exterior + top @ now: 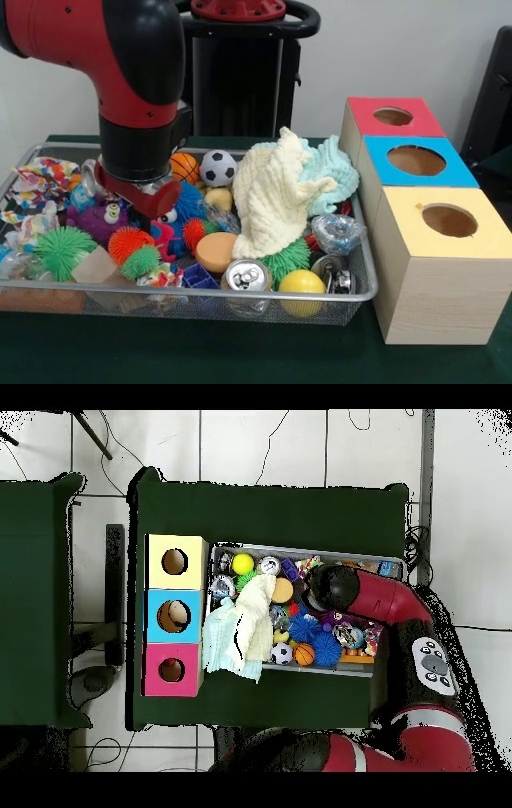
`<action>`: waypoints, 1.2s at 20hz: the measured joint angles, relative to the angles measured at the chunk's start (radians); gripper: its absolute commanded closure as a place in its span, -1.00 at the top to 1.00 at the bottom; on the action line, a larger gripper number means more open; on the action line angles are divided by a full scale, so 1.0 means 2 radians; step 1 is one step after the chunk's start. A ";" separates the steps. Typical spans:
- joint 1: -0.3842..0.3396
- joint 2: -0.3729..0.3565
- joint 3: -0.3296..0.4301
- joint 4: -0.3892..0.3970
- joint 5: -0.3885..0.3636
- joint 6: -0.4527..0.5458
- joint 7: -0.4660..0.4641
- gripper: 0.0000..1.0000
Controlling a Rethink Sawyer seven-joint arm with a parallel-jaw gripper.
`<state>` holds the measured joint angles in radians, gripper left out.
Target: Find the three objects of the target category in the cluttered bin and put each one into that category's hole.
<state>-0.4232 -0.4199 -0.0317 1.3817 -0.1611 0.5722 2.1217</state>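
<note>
Here the red and black arm (pixel 132 72) reaches down into the wide, shallow silver wire mesh basket (pixel 364 294), which sits on the dark green table (pixel 240 352) just beside three wooden boxes with holes in their red (pixel 392 117), blue (pixel 416 161) and yellow (pixel 448 221) tops. The gripper (pixel 144 210) is buried among the toys near a purple plush creature (pixel 102 218) and an orange spiky ball (pixel 128 242); whether its jaws are open or closed cannot be told. A pale yellow knitted cloth (pixel 276 196) is heaped mid-basket, beside a small soccer ball (pixel 218 168), with a silver drink can (pixel 246 276) and a yellow ball (pixel 302 282) against the front rim.
</note>
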 measured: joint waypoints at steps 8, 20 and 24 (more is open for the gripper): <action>-0.020 -0.009 0.000 -0.001 -0.003 0.000 0.000 -1.00; -0.046 -0.017 0.000 -0.003 -0.023 0.000 0.000 1.00; -0.035 -0.027 -0.003 -0.001 -0.023 0.000 0.000 1.00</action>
<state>-0.4936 -0.4742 -0.0375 1.3792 -0.2073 0.5724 2.1217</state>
